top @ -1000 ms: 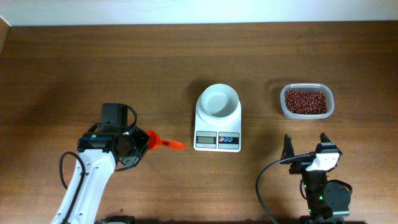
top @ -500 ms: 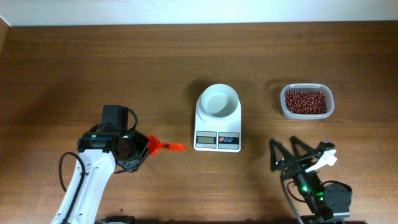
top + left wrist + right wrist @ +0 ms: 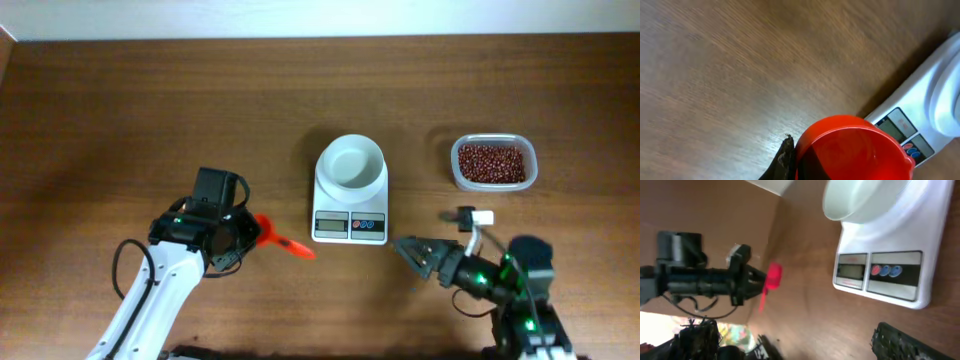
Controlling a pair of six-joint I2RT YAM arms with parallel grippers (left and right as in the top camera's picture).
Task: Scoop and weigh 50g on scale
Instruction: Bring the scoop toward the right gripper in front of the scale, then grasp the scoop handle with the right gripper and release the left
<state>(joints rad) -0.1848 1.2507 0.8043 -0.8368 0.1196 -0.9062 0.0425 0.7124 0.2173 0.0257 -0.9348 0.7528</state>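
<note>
The white scale [image 3: 350, 215] stands mid-table with an empty white bowl [image 3: 351, 163] on its platform. Dark red-brown beans [image 3: 491, 162] fill a clear tub [image 3: 455, 175] to its right. My left gripper [image 3: 243, 232] is shut on an orange-red scoop [image 3: 280, 241], left of the scale, handle pointing right and toward the front. In the left wrist view the scoop's cup [image 3: 852, 147] holds nothing, one finger [image 3: 784, 159] beside it and the scale [image 3: 917, 117] just beyond. My right gripper [image 3: 411, 255] is open and points left at the scale's front right corner.
In the right wrist view the scale [image 3: 887, 265], the bowl [image 3: 860, 197], the scoop [image 3: 772, 277] and the left arm [image 3: 700, 280] lie ahead, with two dark fingers [image 3: 907, 342] at the bottom. Bare wooden tabletop [image 3: 150, 110] stretches left and behind the scale.
My left arm has moved right with the scoop, its handle now angled toward the front. My right arm has swung from pointing away to pointing left at the scale.
</note>
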